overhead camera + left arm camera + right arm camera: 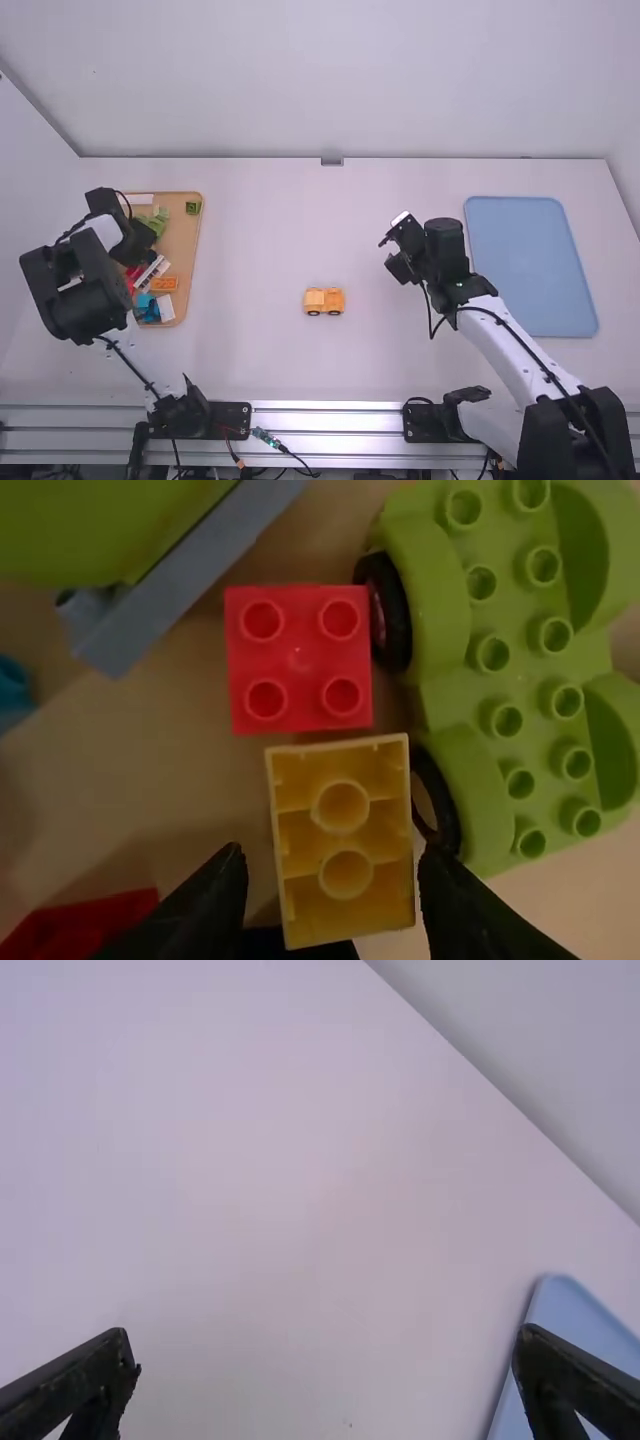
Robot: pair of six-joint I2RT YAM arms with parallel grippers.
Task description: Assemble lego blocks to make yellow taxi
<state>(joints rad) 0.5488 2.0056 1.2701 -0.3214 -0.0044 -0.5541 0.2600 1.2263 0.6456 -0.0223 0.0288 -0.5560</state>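
Taxi [324,300], part-built, sits on the white table [250,370] around the middle in the high view: orange-yellow, boxy, stepped outline, dark round wheels along the near side. Left gripper [140,245] is down over the wooden tray [182,240], which has a flat tan bottom, rounded corners and loose blocks in a jumble, an orange block [163,284] among them. Right gripper [392,255] is above the table, between taxi and blue tray [530,265]; that one is smooth, matte, rounded rectangle. Step in hand looks like picking the next yellow part for the body.

Left wrist view: left fingers spread, one each side of a yellow block [343,875], nothing pinched as far as I can tell. Block lies hollow side up, thin walls, two round tubes inside. Next move: close squarely on its side walls and lift; probably needs flipping before it can press onto studs. Neighbours are tight, so a snag is possible: glossy red block [298,658] with four round studs, lime green base [510,690] with curved fenders and black wheels. All hard shiny plastic.

Right wrist view: right fingers wide apart, holding nothing, smooth tabletop beyond. Likely waiting to steady the taxi.
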